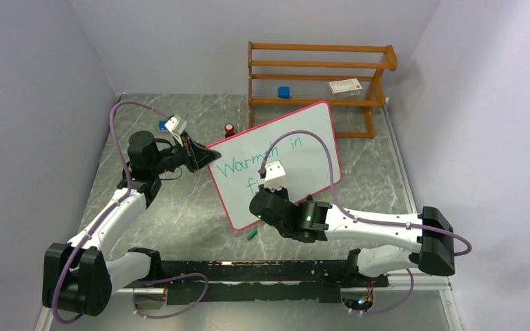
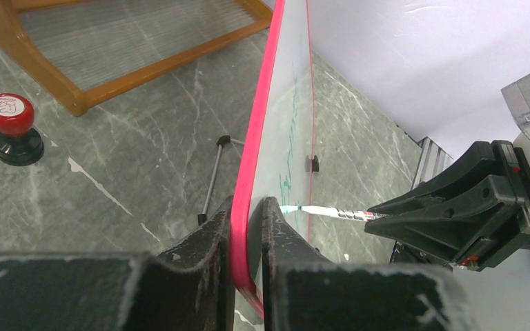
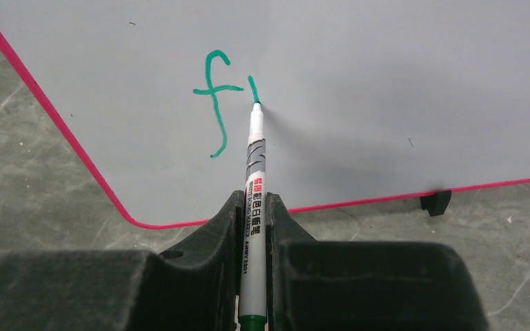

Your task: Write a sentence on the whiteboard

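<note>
The whiteboard [image 1: 303,158], white with a pink-red frame, stands tilted on the marble table; green writing on it reads "Warmth in" with an "f" below. My left gripper [image 1: 203,155] is shut on its left edge, and the left wrist view shows the frame [image 2: 252,148] pinched between both fingers of this gripper [image 2: 248,207]. My right gripper [image 3: 254,200] is shut on a white marker [image 3: 255,172]. The marker's green tip rests on the whiteboard [image 3: 386,83] at the foot of a short stroke just right of the "f" [image 3: 215,96]. From above, the right gripper [image 1: 268,187] covers the board's lower middle.
A wooden rack [image 1: 317,76] at the back holds a blue cube [image 1: 283,91] and a white box [image 1: 345,86]. A red-topped stamp [image 1: 230,129] stands behind the board. A green cap [image 1: 252,234] lies by the board's near corner. Black foot [image 3: 435,202] under the board's edge.
</note>
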`<state>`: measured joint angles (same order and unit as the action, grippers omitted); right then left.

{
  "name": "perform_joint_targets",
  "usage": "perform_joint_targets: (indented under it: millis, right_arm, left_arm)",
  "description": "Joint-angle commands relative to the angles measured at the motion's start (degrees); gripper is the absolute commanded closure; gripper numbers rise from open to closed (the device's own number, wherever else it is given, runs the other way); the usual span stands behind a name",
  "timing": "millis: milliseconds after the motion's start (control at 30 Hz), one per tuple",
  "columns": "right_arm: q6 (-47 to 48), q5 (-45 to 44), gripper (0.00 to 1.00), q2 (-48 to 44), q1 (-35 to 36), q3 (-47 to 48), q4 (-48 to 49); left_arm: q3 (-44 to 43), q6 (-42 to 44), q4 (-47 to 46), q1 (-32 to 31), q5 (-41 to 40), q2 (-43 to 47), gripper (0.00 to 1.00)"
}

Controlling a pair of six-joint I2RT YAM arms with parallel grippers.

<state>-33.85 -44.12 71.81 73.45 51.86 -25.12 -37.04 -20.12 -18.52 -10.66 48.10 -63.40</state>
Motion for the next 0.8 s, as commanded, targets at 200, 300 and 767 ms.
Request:
perform_joint_targets:
  millis: [200, 300, 767]
  right_arm:
    - [-2.27, 1.41, 1.00, -0.61, -0.45, -1.56, -1.53]
    - [-2.25, 1.66, 1.00, -0.48, -0.46, -1.54, -1.53]
    - [0.02, -0.84, 1.00, -0.95, -0.50, -0.57, 1.62]
  left_arm:
    - [1.07, 6.94, 6.48, -0.68, -2.29, -1.71, 0.95]
    - [1.02, 6.99, 6.46, -0.68, -2.30, -1.71, 0.95]
    - [1.09, 6.81, 6.36, -0.68, -2.21, -1.77, 0.95]
